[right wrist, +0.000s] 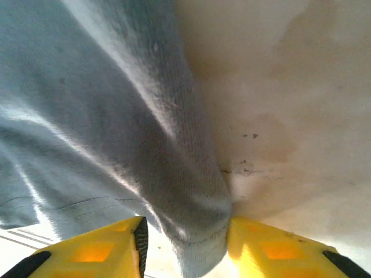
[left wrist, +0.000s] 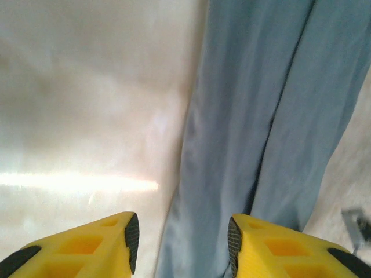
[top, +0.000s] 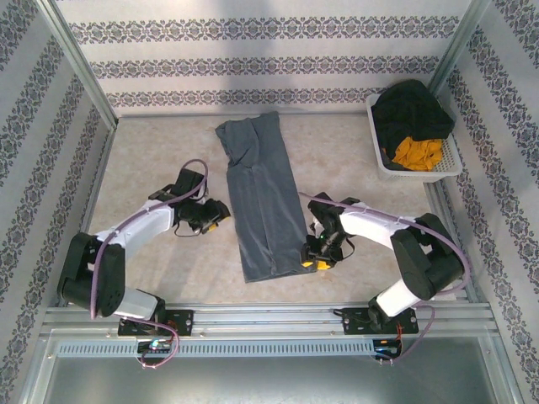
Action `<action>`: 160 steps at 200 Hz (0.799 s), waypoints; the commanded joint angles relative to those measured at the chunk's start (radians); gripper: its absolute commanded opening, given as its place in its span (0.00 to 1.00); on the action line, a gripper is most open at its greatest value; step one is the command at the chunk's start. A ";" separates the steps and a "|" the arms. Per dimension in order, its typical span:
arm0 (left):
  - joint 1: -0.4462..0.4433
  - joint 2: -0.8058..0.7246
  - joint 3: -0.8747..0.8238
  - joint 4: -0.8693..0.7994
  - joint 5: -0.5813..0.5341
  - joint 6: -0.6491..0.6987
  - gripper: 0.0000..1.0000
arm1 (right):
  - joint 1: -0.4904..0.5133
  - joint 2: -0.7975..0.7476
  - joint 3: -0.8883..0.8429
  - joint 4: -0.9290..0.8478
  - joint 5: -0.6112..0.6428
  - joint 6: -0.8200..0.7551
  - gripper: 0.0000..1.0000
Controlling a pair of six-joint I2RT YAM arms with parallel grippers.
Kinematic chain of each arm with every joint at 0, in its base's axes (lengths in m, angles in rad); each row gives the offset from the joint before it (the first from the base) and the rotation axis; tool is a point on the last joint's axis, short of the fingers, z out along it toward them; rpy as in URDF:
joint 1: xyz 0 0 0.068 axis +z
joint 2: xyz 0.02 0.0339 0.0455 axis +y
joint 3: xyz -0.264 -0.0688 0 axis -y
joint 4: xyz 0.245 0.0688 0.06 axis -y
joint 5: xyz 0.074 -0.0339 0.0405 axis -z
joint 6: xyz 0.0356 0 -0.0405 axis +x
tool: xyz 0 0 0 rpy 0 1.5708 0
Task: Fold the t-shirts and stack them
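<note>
Beige table (top: pixel 354 160), white basket (top: pixel 421 174) in far right corner, patterned walls (top: pixel 253 63), perhaps wallpaper

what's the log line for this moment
t-shirt: long folded strip, flat | left gripper: open at its left edge | right gripper: cloth between fingers, grip unclear

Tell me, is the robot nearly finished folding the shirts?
Not nearly. Done: the blue-grey t-shirt lies folded into a long strip. In hand: the right gripper is open around its near corner, the left gripper open beside its other edge. Left: folding the strip shorter, then the clothes heaped in the basket; no stack yet.
</note>
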 commanded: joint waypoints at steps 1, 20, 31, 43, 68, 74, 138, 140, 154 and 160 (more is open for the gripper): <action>-0.057 -0.049 -0.052 -0.128 0.099 0.023 0.49 | 0.019 0.005 -0.018 0.015 0.006 0.027 0.41; -0.097 -0.080 -0.118 -0.092 0.148 -0.036 0.49 | 0.031 0.001 -0.025 0.044 0.016 0.065 0.32; -0.118 -0.093 -0.147 -0.066 0.164 -0.063 0.49 | 0.038 -0.010 -0.029 0.055 0.028 0.091 0.20; -0.140 -0.107 -0.176 -0.035 0.177 -0.103 0.49 | 0.051 -0.032 -0.027 0.058 0.044 0.121 0.09; -0.200 -0.151 -0.240 0.073 0.160 -0.230 0.49 | 0.082 -0.083 -0.017 0.047 0.054 0.160 0.00; -0.218 -0.157 -0.254 0.098 0.146 -0.262 0.49 | 0.089 -0.094 -0.016 0.044 0.054 0.166 0.00; -0.429 -0.148 -0.303 0.191 -0.121 -0.520 0.51 | 0.094 -0.083 -0.055 0.135 -0.011 0.181 0.00; -0.434 -0.141 -0.303 0.193 -0.126 -0.523 0.51 | 0.094 -0.080 -0.054 0.138 -0.012 0.181 0.00; -0.460 -0.095 -0.295 0.225 -0.160 -0.540 0.51 | 0.094 -0.057 -0.048 0.157 -0.019 0.179 0.00; -0.469 -0.075 -0.294 0.249 -0.168 -0.551 0.51 | 0.093 -0.050 -0.046 0.163 -0.020 0.178 0.00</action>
